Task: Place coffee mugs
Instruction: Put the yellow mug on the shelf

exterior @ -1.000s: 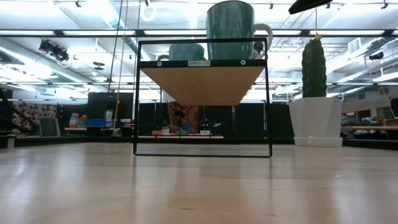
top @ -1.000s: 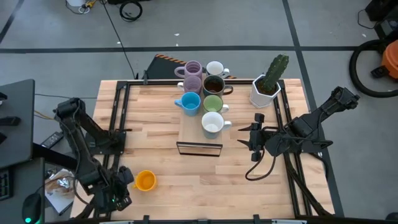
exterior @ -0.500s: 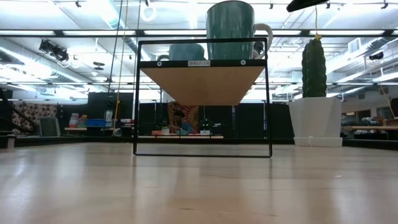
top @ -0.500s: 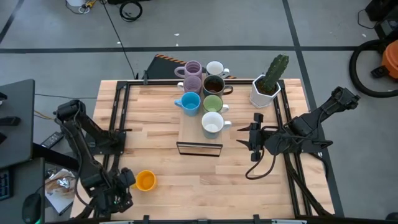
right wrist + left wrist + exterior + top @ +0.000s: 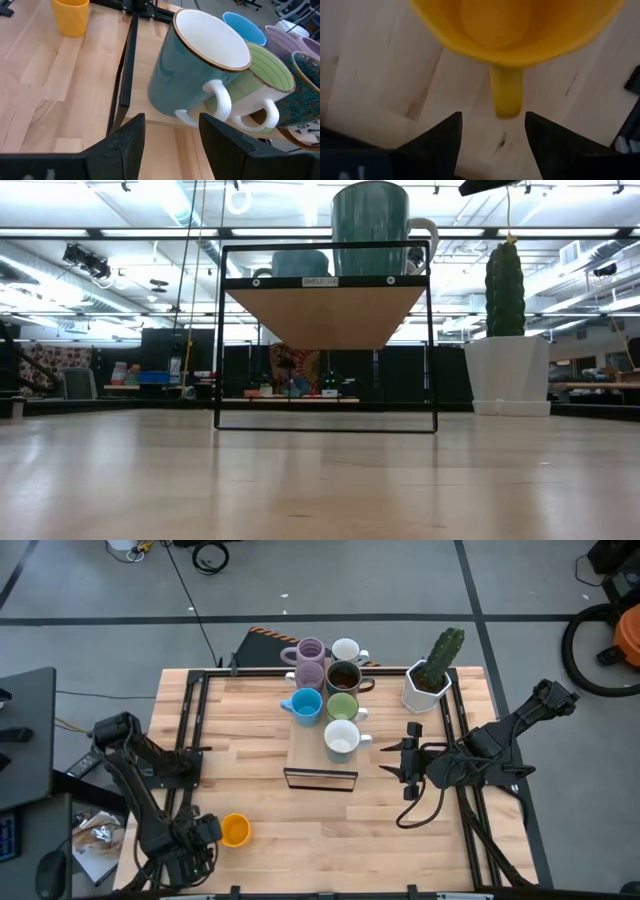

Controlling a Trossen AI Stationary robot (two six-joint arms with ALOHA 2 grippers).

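Note:
An orange mug (image 5: 235,830) stands upright on the table near its front left corner, its handle (image 5: 506,92) pointing at my left gripper (image 5: 207,833). That gripper points down, open, with one finger on either side of the handle's free end and clear of it. Several more mugs stand on a small wooden shelf (image 5: 320,755) at mid-table: lilac, white, dark brown, blue, green, and nearest the front a teal one with a white inside (image 5: 200,65). My right gripper (image 5: 408,758) hovers open just right of the shelf, level with that teal mug.
A white faceted planter with a cactus (image 5: 430,675) stands at the back right. Black frame rails (image 5: 190,730) run along the table's left and right sides. Bare wood lies between the orange mug and the shelf's front.
My left gripper has sunk toward the table beside the orange mug and has rolled about its own axis. The mug has stayed where it was.

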